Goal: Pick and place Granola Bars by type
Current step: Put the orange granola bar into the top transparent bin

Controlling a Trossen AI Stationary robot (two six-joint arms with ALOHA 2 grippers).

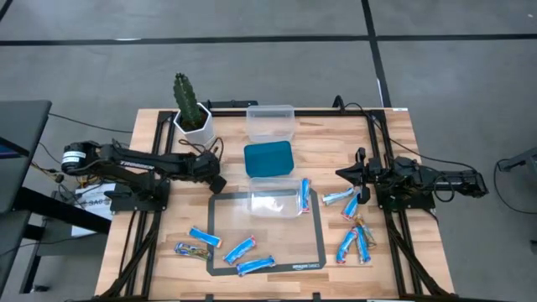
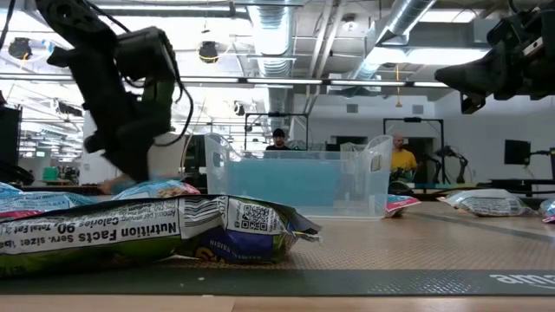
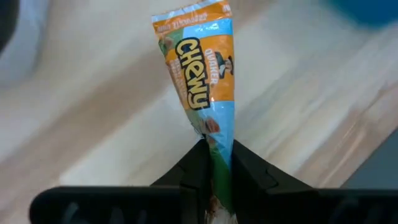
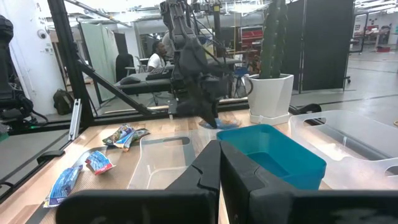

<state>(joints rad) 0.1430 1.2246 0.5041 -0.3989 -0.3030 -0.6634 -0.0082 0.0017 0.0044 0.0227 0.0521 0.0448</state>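
Observation:
My left gripper is shut on a granola bar in an orange and blue wrapper. It hovers over bare wood left of the teal container, shown in the high view as the left gripper. My right gripper is shut on nothing and waits above the table's right side. Several blue-wrapped bars lie flat on the mat and near the right arm. One bar lies against the near clear container. My left gripper pinches the orange and blue bar between its two fingers, at one end of the wrapper. The fingers come from above, pointing down, and the bar sticks out sideways from them. Whether its free end touches the wood, I cannot tell.
A second clear container stands at the far edge, beside a potted cactus. A dark-bordered mat covers the near middle. One brownish-wrapped bar lies left of the mat. People show in the room beyond the table.

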